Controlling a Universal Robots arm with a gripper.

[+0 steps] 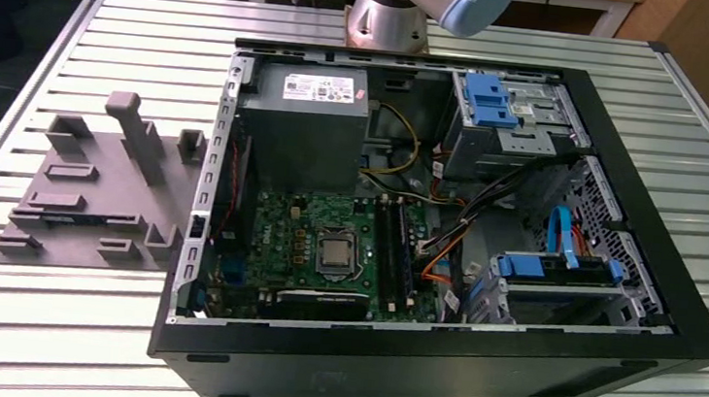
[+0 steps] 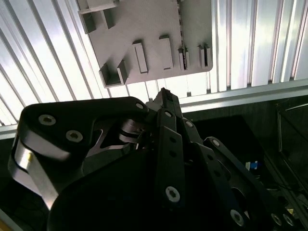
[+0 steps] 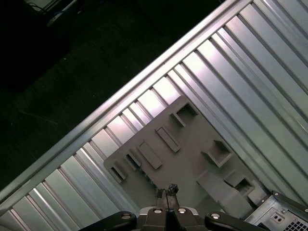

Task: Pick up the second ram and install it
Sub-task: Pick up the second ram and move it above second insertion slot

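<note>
Exterior view: a black desktop computer case (image 1: 443, 368) lies on its side on the ribbed aluminium worktop (image 1: 43, 325) with its side panel off. I judge this is so the green motherboard (image 1: 281, 226) faces up for an arm working from above. The case also holds a grey metal power supply box (image 1: 302, 130), blue plastic drive brackets (image 1: 488, 99) and loose coloured cables (image 1: 449, 232). Just beside the case, on the exterior view's left, rests a grey plastic holder block (image 1: 81, 201) with pockets and narrow slots, probably shaped to stand parts upright within short reach. In both wrist views the gripper (image 3: 167, 188) hangs high above that block, clenched, with nothing between its fingers (image 2: 168, 120). Where the second ram is I cannot tell: the long dark strips (image 1: 392, 246) beside the processor socket (image 1: 334, 253) may be bare slots or seated sticks.
</note>
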